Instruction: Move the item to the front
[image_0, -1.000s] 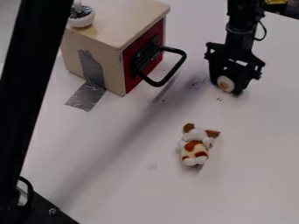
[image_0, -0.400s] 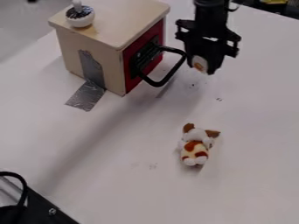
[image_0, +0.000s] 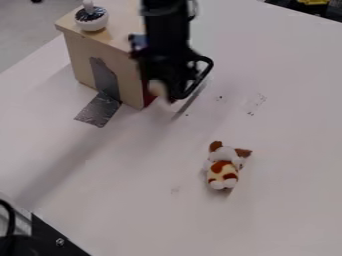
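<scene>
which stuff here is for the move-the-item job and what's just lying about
For the job:
- small pale item, held low at the gripper
- gripper

Just lying about:
- stuffed toy on the table
- wooden box with a black handle
- round white thing on the box
- silver tape

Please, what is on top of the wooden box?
On the wooden box stands a round white thing with a dark speckled top and a white knob. The robot arm covers the right part, which I cannot see.
</scene>
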